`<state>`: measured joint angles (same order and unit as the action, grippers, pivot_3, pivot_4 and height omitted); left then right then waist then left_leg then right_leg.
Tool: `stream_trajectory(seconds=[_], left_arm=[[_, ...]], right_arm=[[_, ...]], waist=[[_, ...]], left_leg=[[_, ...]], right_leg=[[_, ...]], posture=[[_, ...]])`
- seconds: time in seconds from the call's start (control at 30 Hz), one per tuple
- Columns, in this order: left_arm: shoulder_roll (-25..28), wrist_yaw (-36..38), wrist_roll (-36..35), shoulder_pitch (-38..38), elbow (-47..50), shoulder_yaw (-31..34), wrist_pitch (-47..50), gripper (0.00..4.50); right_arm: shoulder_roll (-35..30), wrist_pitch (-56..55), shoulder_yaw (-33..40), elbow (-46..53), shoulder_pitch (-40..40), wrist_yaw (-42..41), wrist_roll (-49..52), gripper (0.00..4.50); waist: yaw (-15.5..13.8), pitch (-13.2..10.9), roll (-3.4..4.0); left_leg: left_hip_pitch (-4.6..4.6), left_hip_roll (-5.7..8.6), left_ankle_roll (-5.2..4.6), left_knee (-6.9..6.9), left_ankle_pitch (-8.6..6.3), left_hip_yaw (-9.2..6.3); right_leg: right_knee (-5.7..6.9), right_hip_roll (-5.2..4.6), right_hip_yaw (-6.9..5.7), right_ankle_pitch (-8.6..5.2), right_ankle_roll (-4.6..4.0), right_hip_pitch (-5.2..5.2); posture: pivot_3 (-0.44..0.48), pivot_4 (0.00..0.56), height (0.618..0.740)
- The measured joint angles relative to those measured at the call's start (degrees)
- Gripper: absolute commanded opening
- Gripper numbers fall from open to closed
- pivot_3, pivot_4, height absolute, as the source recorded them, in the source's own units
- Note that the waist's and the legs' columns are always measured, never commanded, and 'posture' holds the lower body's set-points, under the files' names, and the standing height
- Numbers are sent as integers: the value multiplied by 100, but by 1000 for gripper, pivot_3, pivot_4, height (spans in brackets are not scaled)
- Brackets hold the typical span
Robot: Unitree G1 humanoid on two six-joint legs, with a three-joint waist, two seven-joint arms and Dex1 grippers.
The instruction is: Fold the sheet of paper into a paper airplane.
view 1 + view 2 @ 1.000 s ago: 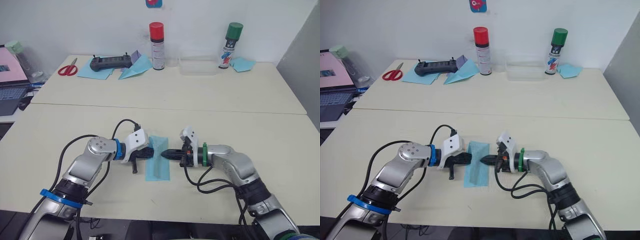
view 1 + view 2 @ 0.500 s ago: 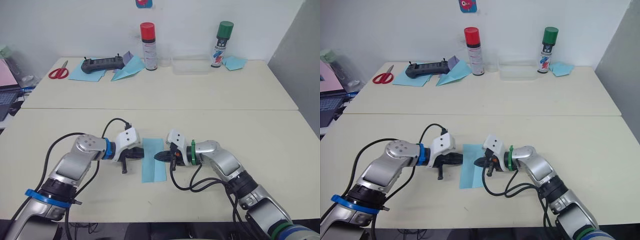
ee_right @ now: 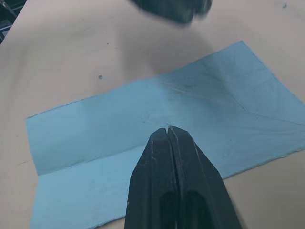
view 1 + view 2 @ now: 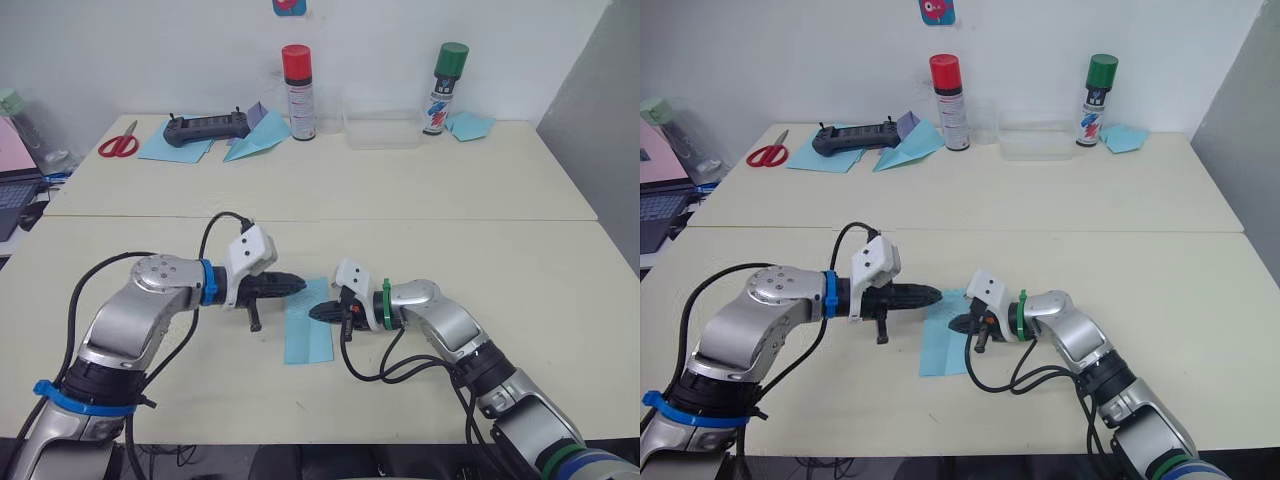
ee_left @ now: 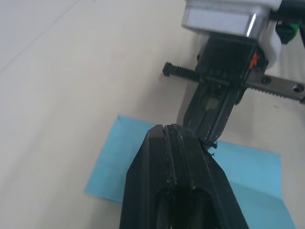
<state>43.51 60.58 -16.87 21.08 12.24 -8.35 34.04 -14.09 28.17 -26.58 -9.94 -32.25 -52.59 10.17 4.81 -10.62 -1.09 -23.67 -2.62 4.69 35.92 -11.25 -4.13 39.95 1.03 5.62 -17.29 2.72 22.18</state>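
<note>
From the head camera I am seeing the sheet of paper lying flat on the near table, a creased light-blue rectangle between my two arms. My left gripper is hovering over the paper's far left corner with its fingers pressed together, gripping nothing. My right gripper is resting its tip on the paper from the right side, fingers also closed and empty. On the far table I am seeing red scissors, a black controller on blue sheets, a blue paper plane with a purple flap, a red-capped spray can, a clear tray, a green-capped spray can and a blue scrap.

Through the left wrist camera I am looking along closed black fingers that are sitting above the paper, with the right gripper's tip just beyond them, close to or touching the sheet's edge.

Through the right wrist camera the fingers are shut tight, their tip lying over the middle of the paper near a long crease; whether it is pressing down I cannot tell.
</note>
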Motion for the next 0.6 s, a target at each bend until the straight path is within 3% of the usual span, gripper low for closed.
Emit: stream_trajectory(seconds=[0.1, 0.33, 0.6], left_arm=[[58, -17, 492, -331, -256, -483, -429, 0], [-104, -123, 703, -456, -465, -539, -1119, 0], [-100, -3, 815, -447, -614, -593, -1498, 0]], right_arm=[[-30, 82, 9, 116, 20, 10, 2, 31], [-141, 195, 165, 334, 167, 85, 11, 31], [181, -172, 522, -573, -240, 614, -128, 31]], waist=[[-2, 0, 0], [-124, 4, -4], [-134, 8, -2]], left_leg=[[-2, 1, 0, 0, 0, 0], [-4, 5, 0, 0, 0, 1], [1, 5, 0, 0, 0, 4]], right_leg=[[0, -1, 0, 0, -1, 3], [-7, -8, -1, -2, -3, 2], [-6, -7, 1, -1, -3, -1]], posture=[[0, 150, 740], [0, 150, 740], [0, 150, 740]])
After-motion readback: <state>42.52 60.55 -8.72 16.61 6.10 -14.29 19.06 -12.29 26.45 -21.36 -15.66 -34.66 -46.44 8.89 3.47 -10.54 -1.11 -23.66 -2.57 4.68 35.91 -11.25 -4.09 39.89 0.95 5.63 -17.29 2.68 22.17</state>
